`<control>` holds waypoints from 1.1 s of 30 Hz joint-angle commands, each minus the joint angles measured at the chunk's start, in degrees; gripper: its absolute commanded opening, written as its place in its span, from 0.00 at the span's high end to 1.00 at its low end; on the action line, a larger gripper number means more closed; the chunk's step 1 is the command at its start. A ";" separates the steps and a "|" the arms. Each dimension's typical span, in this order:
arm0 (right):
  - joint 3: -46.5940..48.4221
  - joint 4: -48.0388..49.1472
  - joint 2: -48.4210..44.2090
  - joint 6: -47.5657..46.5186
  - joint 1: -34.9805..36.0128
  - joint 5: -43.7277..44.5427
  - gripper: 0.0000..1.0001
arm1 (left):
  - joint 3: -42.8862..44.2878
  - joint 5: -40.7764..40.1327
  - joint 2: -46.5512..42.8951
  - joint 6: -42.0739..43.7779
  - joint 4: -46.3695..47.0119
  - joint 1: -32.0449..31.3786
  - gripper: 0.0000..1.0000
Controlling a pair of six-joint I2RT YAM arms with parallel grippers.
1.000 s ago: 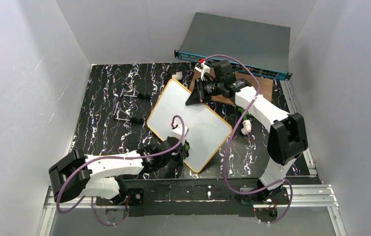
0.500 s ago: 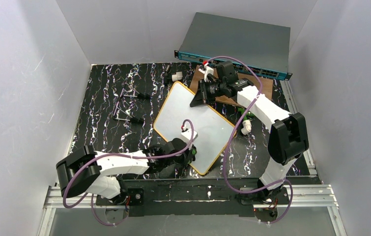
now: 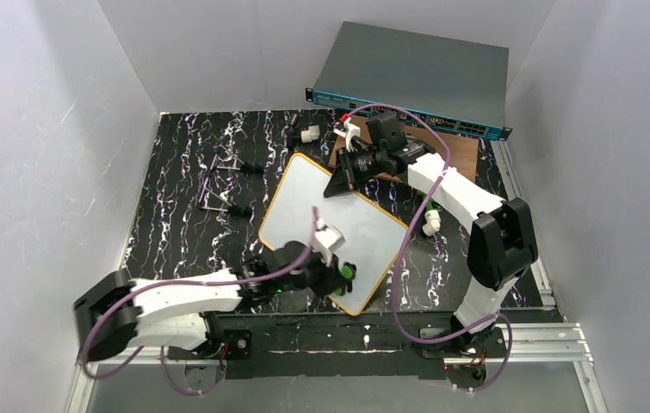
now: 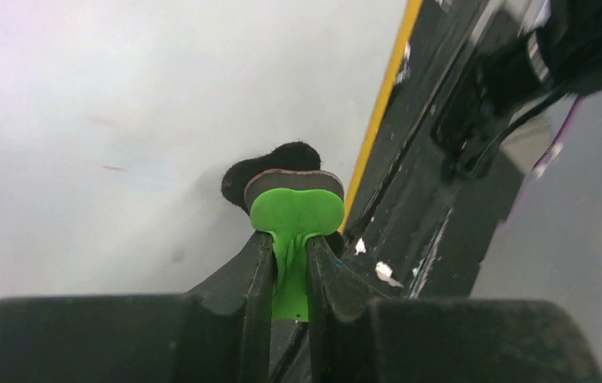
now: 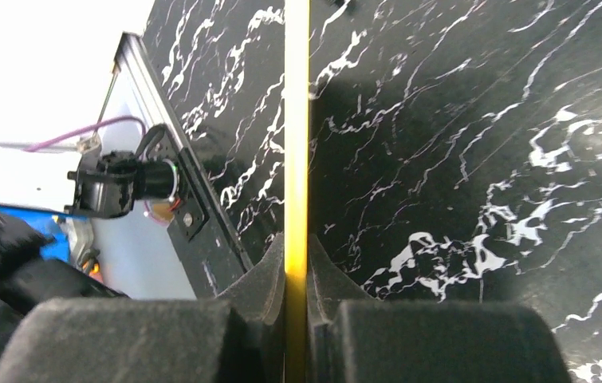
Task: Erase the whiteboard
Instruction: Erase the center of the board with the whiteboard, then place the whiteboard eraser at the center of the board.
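The whiteboard (image 3: pixel 330 224), white with a yellow-orange rim, lies tilted on the black marbled table. My right gripper (image 3: pixel 344 176) is shut on its far rim, which shows edge-on as a yellow strip (image 5: pixel 297 159) between the jaws. My left gripper (image 3: pixel 338 275) is shut on a green-handled eraser (image 4: pixel 293 211) whose black felt pad (image 4: pixel 273 163) presses on the board near its near right rim (image 4: pixel 381 112). Faint red marks (image 4: pixel 110 145) remain on the white surface (image 4: pixel 122 120) to the left of the pad.
A grey network switch (image 3: pixel 416 77) and a brown wooden board (image 3: pixel 463 155) are at the back right. Black clips (image 3: pixel 226 185) lie left of the whiteboard. Small white caps (image 3: pixel 308 134) and a marker (image 3: pixel 430 219) lie near the board.
My left gripper has slid the eraser right and nearer, toward the board's near right corner. The whiteboard has rotated and shifted; my right gripper has moved with its far rim.
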 commanded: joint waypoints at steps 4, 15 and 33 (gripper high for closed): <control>1.63 -4.78 -6.55 -10.54 0.68 -7.18 0.99 | 0.67 -7.04 -26.70 -3.89 -25.22 14.64 1.00; 2.57 -20.86 -16.32 -30.49 0.64 -2.40 0.99 | 5.15 -5.81 -25.40 -3.43 -38.62 23.67 1.00; -0.29 -31.91 -28.76 -43.26 -6.93 -2.97 0.99 | 0.47 -0.21 -6.11 -6.42 -19.29 23.69 0.90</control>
